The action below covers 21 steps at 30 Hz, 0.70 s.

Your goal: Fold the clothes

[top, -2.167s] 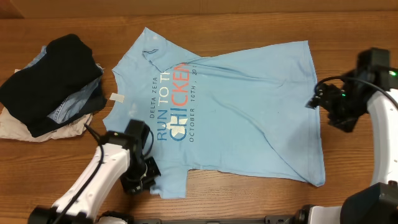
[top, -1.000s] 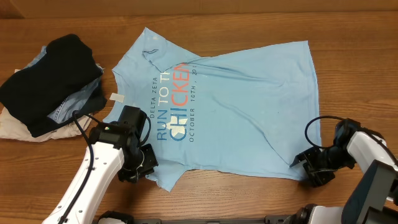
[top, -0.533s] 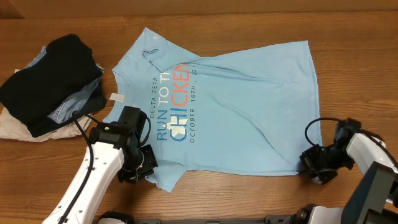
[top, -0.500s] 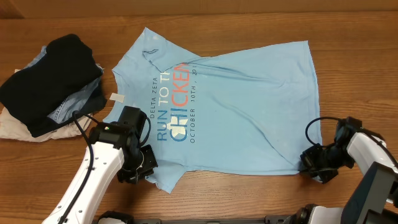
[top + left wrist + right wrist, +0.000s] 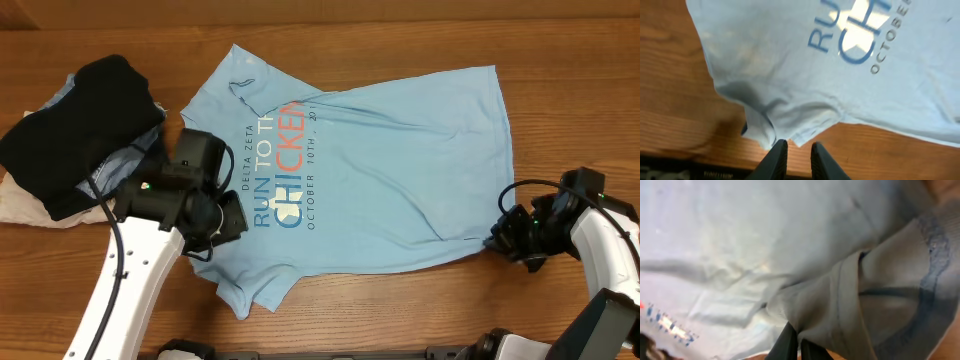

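Observation:
The light-blue T-shirt (image 5: 380,170) lies spread on the wooden table, its lettering facing up. My right gripper (image 5: 497,243) is at its near right hem corner. In the right wrist view it (image 5: 799,347) is shut, with a fold of the T-shirt (image 5: 855,295) pinched between the tips. My left gripper (image 5: 222,218) hovers over the shirt's near left sleeve. In the left wrist view its fingers (image 5: 796,157) stand a narrow gap apart with bare wood between them. The sleeve edge (image 5: 765,132) lies just beyond the left tip.
A pile of other clothes (image 5: 85,130), black on top with denim-blue and cream beneath, sits at the table's far left. The table's front edge (image 5: 685,167) runs close below my left fingertips. Cables trail from both arms.
The right gripper shut on the hem corner and drew it back from the front edge. The left gripper moved away from the front edge, and the sleeve now lies spread further left.

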Each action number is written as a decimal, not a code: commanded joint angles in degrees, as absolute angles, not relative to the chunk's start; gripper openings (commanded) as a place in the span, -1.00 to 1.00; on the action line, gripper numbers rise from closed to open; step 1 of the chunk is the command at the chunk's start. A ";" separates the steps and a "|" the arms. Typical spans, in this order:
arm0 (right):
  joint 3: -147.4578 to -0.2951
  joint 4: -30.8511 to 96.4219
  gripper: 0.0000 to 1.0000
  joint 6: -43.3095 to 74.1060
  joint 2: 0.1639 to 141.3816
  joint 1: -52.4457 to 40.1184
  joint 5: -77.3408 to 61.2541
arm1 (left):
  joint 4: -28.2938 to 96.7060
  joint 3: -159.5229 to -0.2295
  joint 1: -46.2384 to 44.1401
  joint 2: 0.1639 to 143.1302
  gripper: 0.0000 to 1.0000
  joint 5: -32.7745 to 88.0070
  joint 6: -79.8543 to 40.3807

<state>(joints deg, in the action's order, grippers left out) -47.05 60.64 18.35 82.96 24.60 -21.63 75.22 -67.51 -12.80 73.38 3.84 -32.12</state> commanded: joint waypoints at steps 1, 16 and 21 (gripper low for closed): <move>-48.40 60.93 -0.92 16.25 82.06 24.45 -25.15 | 77.32 -69.17 -13.28 73.08 -0.52 5.65 -29.95; -48.38 62.28 -0.35 16.27 82.06 24.45 -24.95 | 61.47 -44.95 -41.95 78.56 0.25 10.26 -44.05; -48.38 62.52 -0.34 16.27 82.06 24.45 -24.95 | 58.83 -44.23 -41.98 83.22 0.33 1.89 -48.05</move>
